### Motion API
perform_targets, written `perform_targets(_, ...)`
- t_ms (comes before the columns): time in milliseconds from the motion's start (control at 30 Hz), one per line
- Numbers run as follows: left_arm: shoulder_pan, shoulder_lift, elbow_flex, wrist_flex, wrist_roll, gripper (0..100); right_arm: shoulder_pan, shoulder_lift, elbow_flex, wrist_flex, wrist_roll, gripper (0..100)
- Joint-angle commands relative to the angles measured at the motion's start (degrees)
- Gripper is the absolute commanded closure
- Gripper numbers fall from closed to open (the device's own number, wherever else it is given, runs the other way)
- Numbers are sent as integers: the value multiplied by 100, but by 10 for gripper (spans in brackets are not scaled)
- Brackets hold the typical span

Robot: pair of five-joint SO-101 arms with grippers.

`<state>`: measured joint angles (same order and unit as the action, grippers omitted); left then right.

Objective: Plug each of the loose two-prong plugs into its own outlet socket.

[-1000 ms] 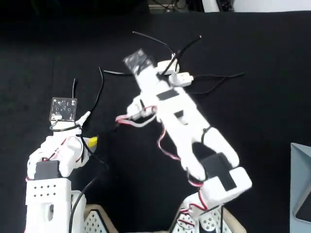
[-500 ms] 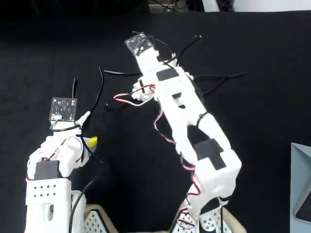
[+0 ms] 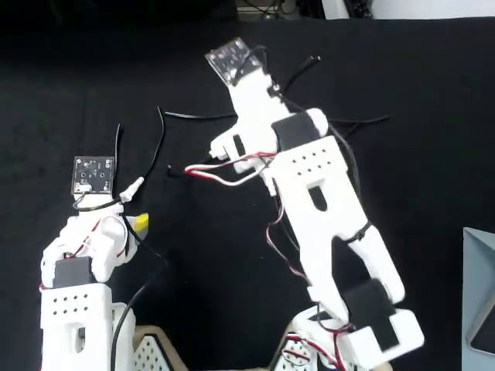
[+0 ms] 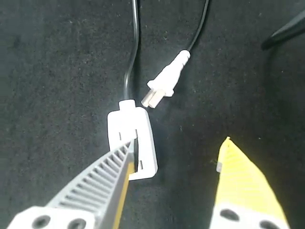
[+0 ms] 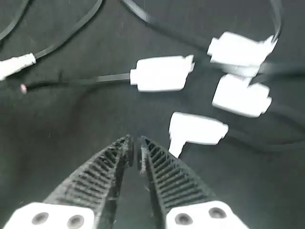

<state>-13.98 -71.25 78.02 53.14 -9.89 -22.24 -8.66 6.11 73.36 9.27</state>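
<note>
A white plug [image 4: 167, 80] lies on the black tabletop [image 4: 57, 57]. Its prongs aim at a white socket [image 4: 136, 143] just beside it, with a small gap between them. The left tool [image 4: 178, 143] hangs above them, spread wide and holding nothing. Its grey finger [image 4: 95, 191] overlaps the socket and its yellow finger [image 4: 243, 186] sits off to one side. Farther out, the right tool [image 5: 135, 140] is closed but for a sliver and empty, near four white blocks [image 5: 162, 74] on black cords [image 5: 86, 19].
</note>
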Motion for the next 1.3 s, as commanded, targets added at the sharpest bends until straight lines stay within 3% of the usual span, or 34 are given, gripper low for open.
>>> perform_targets(0,-57,-62,-84,-132,62,721,9,-312,549,53,-580,986)
perform_targets(167,-233,-18,-312,-53,62,719,18,-321,1165,-369,-712,986)
perform_targets(333,-708,-9,-1156,738,26,718,26,-418,1965,-1266,-782,986)
perform_targets(633,-769,167,-2299,1600,-237,695,334,-1305,3090,-2321,-923,986)
perform_targets(867,-769,2092,-3591,2022,-360,662,352,-1305,3284,-2558,-905,986)
perform_targets(1267,-725,5266,-5191,1987,-2374,665,325,-1332,3398,-2549,-897,986)
